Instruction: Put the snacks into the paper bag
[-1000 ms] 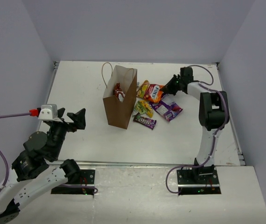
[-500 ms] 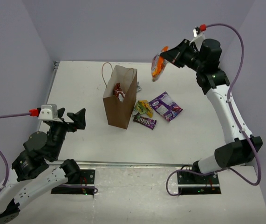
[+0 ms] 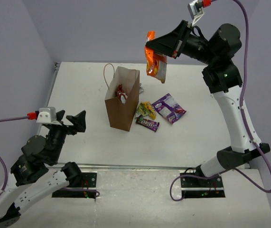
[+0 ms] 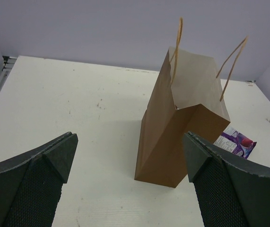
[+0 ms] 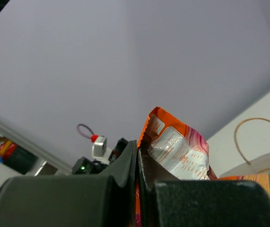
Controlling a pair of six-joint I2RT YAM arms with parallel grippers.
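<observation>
Orange packet (image 3: 156, 66) in right gripper (image 3: 148, 47); paper bag (image 3: 122, 107), purple packet (image 3: 169, 108) nearby.

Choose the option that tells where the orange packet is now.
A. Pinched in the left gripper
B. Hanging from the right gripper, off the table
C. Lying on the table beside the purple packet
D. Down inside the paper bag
B: the orange packet dangles from the shut right gripper, lifted clear of the table near the paper bag.

Paper bag (image 3: 122, 102) upright, red packet (image 3: 120, 93) inside; orange packet (image 3: 156, 64) aloft; yellow-green (image 3: 146, 110), purple (image 3: 170, 108), brown packets (image 3: 147, 124) beside it.
</observation>
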